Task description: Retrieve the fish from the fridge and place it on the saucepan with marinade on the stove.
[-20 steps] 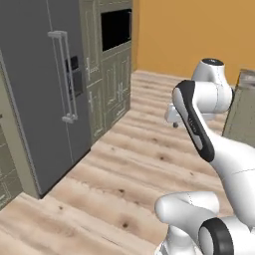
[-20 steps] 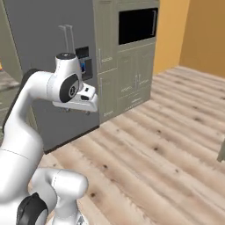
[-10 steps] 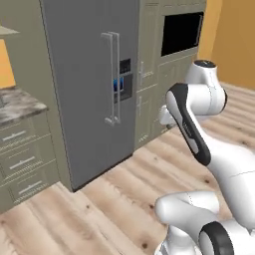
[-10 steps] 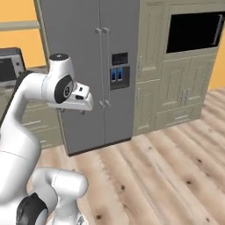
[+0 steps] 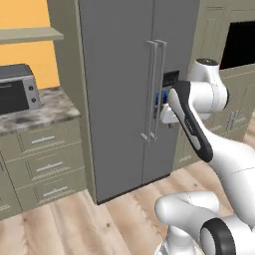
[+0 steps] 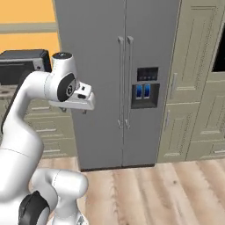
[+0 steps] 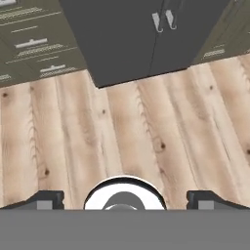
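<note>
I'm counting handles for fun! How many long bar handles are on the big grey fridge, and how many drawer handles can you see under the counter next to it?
Long bar handles on the fridge: 2
Drawer handles under the counter, left base view: 3
Total: 5

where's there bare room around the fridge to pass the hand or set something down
The wood floor in front of the fridge is bare up to its doors, so the open gripper has a free approach. The marble counter left of the fridge has a bare strip beside the toaster oven. It is tightest at the paired handles.
</note>
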### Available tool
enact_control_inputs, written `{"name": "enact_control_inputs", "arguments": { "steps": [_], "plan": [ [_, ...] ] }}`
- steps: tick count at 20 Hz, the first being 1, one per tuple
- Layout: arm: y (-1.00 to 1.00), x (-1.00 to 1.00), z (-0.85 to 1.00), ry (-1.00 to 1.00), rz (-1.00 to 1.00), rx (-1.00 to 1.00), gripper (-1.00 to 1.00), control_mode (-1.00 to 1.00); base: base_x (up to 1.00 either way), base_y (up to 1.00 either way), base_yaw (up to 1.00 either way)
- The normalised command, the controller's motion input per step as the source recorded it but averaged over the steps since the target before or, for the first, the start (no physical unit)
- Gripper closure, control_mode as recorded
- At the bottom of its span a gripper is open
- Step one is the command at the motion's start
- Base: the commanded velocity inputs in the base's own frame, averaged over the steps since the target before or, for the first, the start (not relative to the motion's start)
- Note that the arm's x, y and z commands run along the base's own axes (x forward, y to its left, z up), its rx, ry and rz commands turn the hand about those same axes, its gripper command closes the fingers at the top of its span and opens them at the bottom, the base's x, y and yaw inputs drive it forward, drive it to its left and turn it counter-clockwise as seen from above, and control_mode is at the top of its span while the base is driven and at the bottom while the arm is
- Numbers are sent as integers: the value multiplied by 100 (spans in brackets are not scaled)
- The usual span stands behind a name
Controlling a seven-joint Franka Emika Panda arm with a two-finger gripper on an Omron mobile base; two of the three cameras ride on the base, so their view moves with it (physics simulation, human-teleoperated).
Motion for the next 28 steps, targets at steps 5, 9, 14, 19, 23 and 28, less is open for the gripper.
{"name": "enact_control_inputs", "arguments": {
  "steps": [5, 9, 14, 19, 23, 28],
  "plan": [
    [0, 0, 0, 0, 0, 0, -100, 100, 87, -64, 49],
    [0, 0, 0, 0, 0, 0, -100, 100, 45, -97, 36],
    [0, 0, 0, 0, 0, 0, -100, 100, 5, -53, 17],
    [0, 0, 0, 0, 0, 0, -100, 100, 0, -28, 0],
    [0, 0, 0, 0, 0, 0, -100, 100, 0, -41, 0],
    [0, 0, 0, 0, 0, 0, -100, 100, 17, -14, 0]
  ]
}}
